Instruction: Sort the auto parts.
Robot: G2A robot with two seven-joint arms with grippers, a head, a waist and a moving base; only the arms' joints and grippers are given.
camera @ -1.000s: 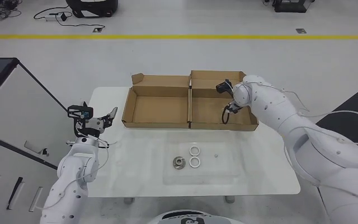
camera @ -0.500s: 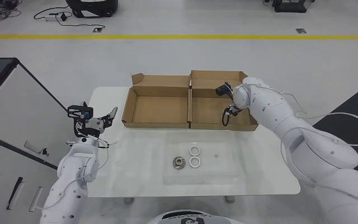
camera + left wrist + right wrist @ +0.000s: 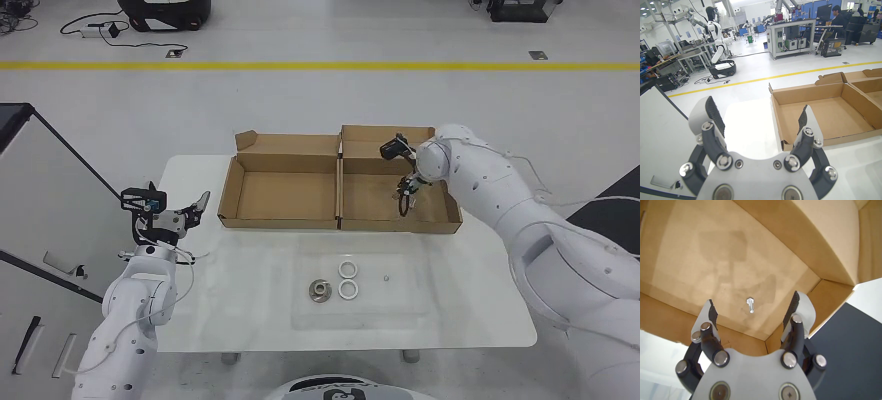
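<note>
The bolt [image 3: 750, 305], a small bright hex-head screw, lies flat in the right box [image 3: 829, 237]; the right claw [image 3: 753, 299] has lifted off it, spread and empty, so this part looks sorted. Two rings [image 3: 343, 270] and a hub [image 3: 319, 291] wait on the tabletop [image 3: 250, 300] before that box, and the left claw [image 3: 758, 103] hangs open well apart from it.

A small silver bolt [image 3: 750, 305] lies flat on the floor of the right cardboard box [image 3: 390, 226]. On the table in front of that box lies a white ring [image 3: 348, 270], a second white ring [image 3: 349, 290] just beside it, a round metal hub [image 3: 319, 291] next to them, and a tiny pale part [image 3: 386, 279] a little apart.
</note>
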